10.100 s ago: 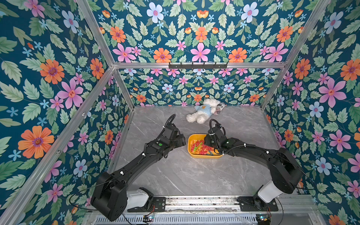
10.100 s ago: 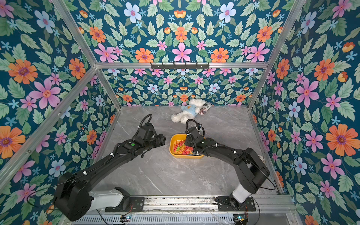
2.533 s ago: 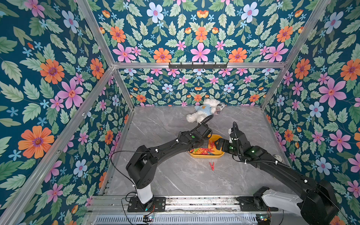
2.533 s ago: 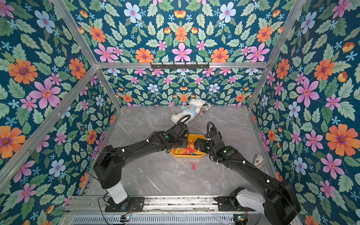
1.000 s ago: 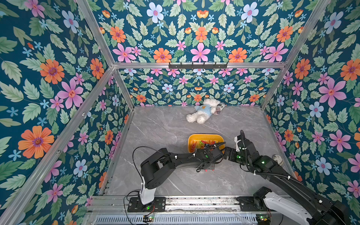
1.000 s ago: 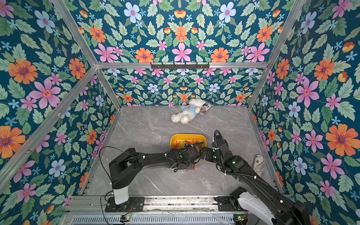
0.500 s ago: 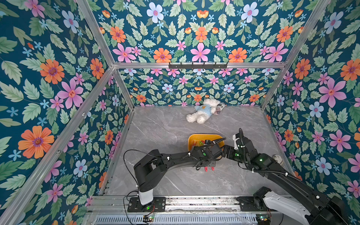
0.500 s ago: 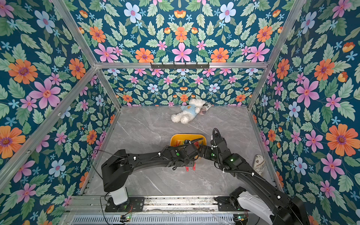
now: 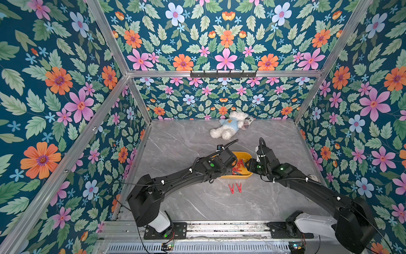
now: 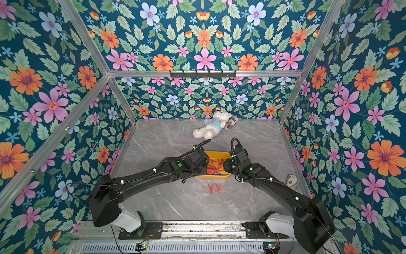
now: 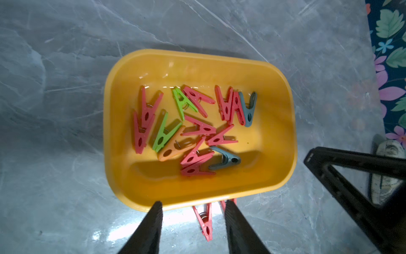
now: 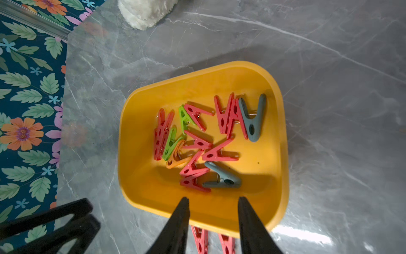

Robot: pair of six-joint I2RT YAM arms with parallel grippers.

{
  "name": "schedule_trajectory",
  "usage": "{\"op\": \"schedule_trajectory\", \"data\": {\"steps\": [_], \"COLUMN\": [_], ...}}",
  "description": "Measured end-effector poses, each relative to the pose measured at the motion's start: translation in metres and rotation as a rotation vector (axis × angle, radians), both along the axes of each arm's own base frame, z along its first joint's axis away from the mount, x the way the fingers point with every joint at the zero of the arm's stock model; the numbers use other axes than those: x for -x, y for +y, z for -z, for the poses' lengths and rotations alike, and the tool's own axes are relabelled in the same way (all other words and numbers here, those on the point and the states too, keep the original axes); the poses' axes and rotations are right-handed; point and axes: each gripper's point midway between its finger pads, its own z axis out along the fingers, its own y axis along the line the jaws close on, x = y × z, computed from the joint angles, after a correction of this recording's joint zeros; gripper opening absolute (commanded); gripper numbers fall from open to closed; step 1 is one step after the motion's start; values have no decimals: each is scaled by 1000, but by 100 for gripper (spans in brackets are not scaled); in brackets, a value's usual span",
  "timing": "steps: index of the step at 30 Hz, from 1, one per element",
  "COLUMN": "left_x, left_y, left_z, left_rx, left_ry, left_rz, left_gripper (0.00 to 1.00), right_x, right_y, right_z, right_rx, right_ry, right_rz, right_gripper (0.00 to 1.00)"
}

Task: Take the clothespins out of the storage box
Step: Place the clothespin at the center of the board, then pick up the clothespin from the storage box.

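Observation:
The yellow storage box (image 9: 246,156) (image 10: 219,153) sits mid-table. Several clothespins (image 11: 193,129) (image 12: 197,143), mostly red with green, grey-blue and one orange, lie in its bottom. Two red clothespins (image 9: 235,188) (image 10: 214,188) rest side by side on the table just in front of the box. My left gripper (image 11: 193,201) (image 9: 233,164) hovers at the box's left end, open, nothing between its fingers. My right gripper (image 12: 213,198) (image 9: 249,165) hangs over the box's right end, its jaws apart and empty.
A white plush bear (image 9: 228,128) lies at the back wall with a small patterned pouch (image 9: 248,123) beside it. Another patterned item (image 9: 312,177) lies by the right wall. Floral walls close in three sides of the grey marble table (image 9: 197,204).
My left gripper let go of a red clothespin beside the first one on the table and swung back to the box, opening. My right gripper narrowed its jaws and moved in over the box.

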Motion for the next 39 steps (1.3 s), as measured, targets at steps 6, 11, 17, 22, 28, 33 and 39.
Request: {"op": "schedule_trajectory", "data": {"steps": [6, 11, 17, 22, 28, 33, 39], "left_x": [-14, -28, -37, -46, -58, -63, -66], "left_y": [19, 29, 39, 50, 58, 64, 68], "left_z": [-13, -22, -24, -28, -33, -31, -31], "left_rx": [66, 93, 91, 91, 91, 96, 98], "left_ry": [-24, -51, -72, -104, -127, -116, -110], "left_rz": [-32, -60, -76, -87, -96, -104, -98], "left_gripper": [99, 100, 100, 100, 100, 100, 100], "right_x": [-24, -47, -71, -88, -97, -99, -103], "right_y": [13, 24, 36, 43, 43, 45, 46], "right_z": [18, 34, 61, 75, 90, 99, 101], "right_rx": [55, 109, 179, 227, 255, 277, 281], "right_ry": [37, 59, 105, 123, 148, 167, 168], "right_rz": [2, -2, -11, -17, -13, -28, -30], "right_gripper": [35, 33, 28, 25, 20, 19, 7]}}
